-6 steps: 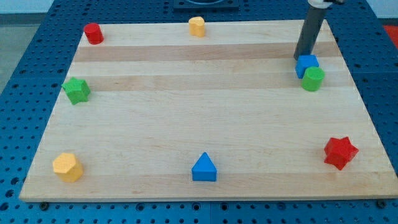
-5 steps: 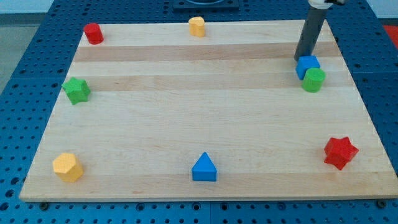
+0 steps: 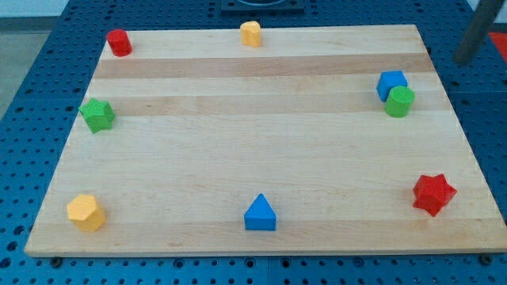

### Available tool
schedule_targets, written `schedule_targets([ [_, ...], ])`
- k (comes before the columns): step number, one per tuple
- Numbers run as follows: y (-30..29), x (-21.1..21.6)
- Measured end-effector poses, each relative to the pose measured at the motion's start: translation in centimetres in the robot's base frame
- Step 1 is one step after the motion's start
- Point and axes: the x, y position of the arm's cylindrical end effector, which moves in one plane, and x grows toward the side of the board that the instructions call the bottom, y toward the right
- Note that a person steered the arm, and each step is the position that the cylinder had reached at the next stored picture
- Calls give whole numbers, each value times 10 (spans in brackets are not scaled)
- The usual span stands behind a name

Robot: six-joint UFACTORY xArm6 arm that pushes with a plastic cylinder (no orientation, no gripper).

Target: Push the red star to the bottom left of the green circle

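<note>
The red star (image 3: 433,194) lies near the board's bottom right corner. The green circle (image 3: 399,101) stands at the right side, touching a blue block (image 3: 390,83) just above and left of it. My tip (image 3: 463,61) is at the view's right edge, off the board's right side, blurred, up and right of the green circle and far above the red star.
A red cylinder (image 3: 119,42) sits at the top left, a yellow block (image 3: 250,33) at the top middle, a green star (image 3: 97,115) at the left, a yellow hexagon (image 3: 85,212) at the bottom left, a blue triangle (image 3: 260,213) at the bottom middle. The wooden board (image 3: 253,142) rests on a blue pegboard.
My tip has moved right, from just above the blue block to beyond the board's right edge. No block has moved.
</note>
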Motion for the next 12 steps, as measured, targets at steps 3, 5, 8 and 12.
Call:
schedule_targets([
  [3, -9, 197],
  [5, -85, 272],
  [8, -159, 207],
  [12, -119, 150],
])
